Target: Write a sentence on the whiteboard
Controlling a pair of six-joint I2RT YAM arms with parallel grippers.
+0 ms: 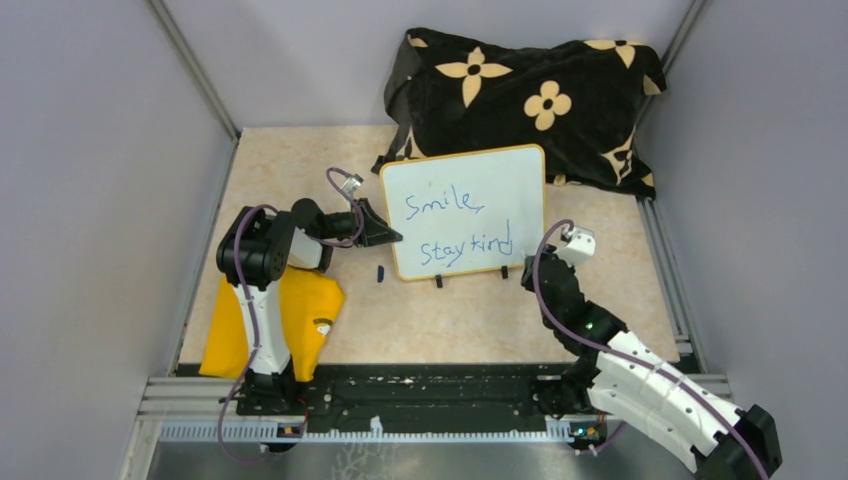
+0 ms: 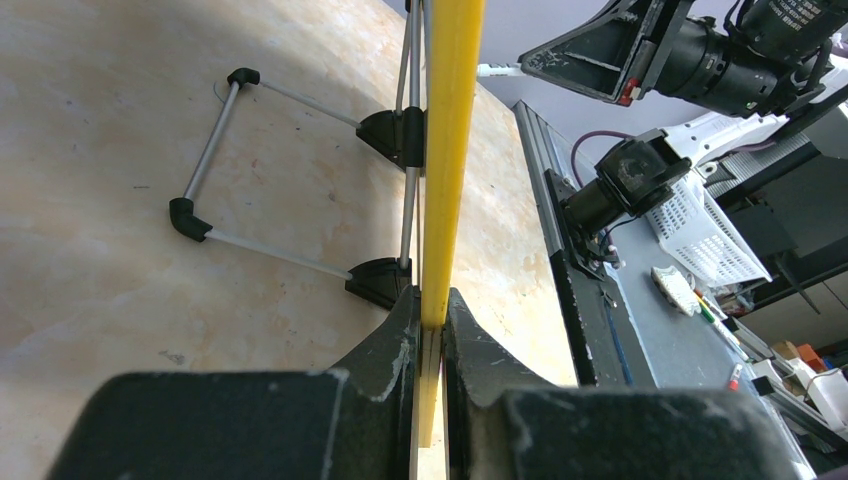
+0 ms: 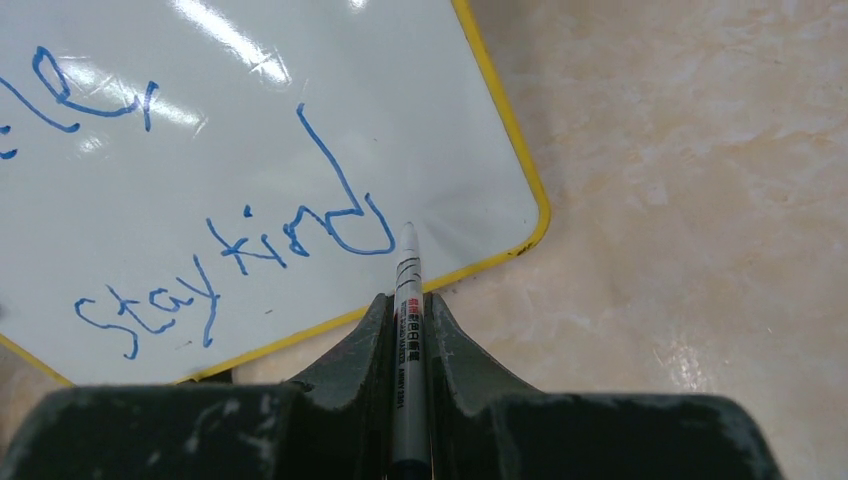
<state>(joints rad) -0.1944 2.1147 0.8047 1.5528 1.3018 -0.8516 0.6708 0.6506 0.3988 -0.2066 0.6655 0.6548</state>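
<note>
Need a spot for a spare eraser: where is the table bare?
Bare table runs between the feet of the whiteboard and the near rail, from the yellow sheet to the right arm. Another patch lies back left, between the wall and the flowered cloth. Crowded: around the left hand and the small blue piece.

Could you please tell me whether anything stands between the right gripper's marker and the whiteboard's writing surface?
Nothing visible does. The marker held in the right gripper has its tip at the whiteboard, right beside the "d" of "kind". The left gripper clamps the board's left edge, well clear of it.
</note>
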